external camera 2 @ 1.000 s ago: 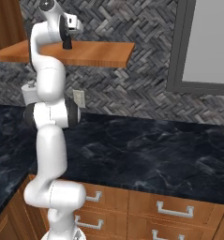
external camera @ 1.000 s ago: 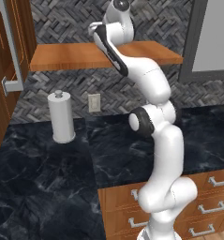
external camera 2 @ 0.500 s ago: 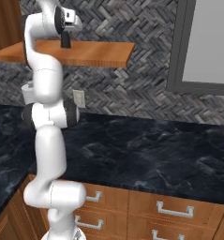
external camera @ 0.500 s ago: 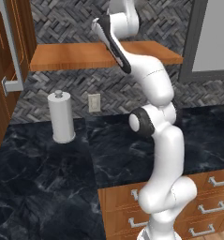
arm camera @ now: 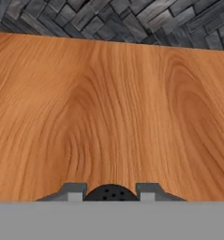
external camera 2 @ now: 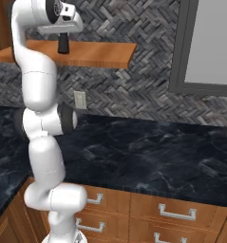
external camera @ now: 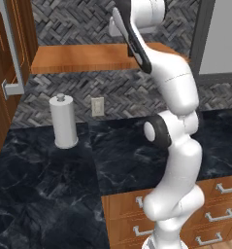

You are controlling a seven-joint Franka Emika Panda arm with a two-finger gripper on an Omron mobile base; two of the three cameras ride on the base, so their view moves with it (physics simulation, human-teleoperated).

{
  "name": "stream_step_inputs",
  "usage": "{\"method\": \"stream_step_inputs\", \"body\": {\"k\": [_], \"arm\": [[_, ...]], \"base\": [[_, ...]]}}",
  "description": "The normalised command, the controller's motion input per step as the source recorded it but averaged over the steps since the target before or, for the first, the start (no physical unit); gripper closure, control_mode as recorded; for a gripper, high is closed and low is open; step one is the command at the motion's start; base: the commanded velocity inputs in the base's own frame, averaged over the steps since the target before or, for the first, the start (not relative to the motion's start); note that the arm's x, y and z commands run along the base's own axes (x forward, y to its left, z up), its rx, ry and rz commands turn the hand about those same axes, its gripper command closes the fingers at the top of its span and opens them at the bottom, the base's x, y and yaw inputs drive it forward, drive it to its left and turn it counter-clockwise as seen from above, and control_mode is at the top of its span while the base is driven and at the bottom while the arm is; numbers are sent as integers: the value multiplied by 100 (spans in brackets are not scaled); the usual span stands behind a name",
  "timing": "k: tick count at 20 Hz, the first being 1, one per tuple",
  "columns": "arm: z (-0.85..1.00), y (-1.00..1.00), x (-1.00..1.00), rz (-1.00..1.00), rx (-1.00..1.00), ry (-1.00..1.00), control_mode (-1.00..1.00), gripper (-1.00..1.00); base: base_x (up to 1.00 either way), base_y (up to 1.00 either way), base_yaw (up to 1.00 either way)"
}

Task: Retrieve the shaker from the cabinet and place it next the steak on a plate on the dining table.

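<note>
The shaker (external camera 2: 63,43), small, black and cylindrical, stands upright at the shelf board of the orange-brown cabinet (external camera 2: 100,53), and I cannot tell whether it still touches the wood. My gripper (external camera 2: 63,36) comes down on it from above, shut on it. In the hand view the shaker's perforated top (arm camera: 111,193) sits between the two fingertips (arm camera: 76,192), with the shelf's wood (arm camera: 108,103) spread out beyond. In the left base view my own arm hides the hand, and the cabinet shelf (external camera: 83,57) shows beside it. The steak, the plate and the dining table are out of view.
The open cabinet door (external camera: 6,53) with its grey bar handle (external camera: 11,63) hangs at the left. A white paper towel roll (external camera: 64,121) stands on the black marble counter (external camera: 44,180) by a wall outlet (external camera: 97,106). Wooden drawers (external camera 2: 172,213) run below.
The fingers have closed onto the shaker. The upper arm has swung slightly; the shaker has moved with the gripper toward the shelf's front edge.
</note>
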Motion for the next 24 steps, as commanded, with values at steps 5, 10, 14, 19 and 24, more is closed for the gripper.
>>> {"method": "stream_step_inputs", "body": {"k": [5,10,14,19,24], "arm": [[-55,-35,-100,1,1,-8,-100,100],[-9,-39,-100,4,8,-23,-100,100],[-37,-37,-100,4,8,-20,-100,100],[-50,-29,-100,6,7,-15,-100,100],[-36,-8,-93,6,2,-15,-100,100]], "base": [[0,0,0],[0,0,0],[0,0,0],[0,0,0],[0,0,0]]}}
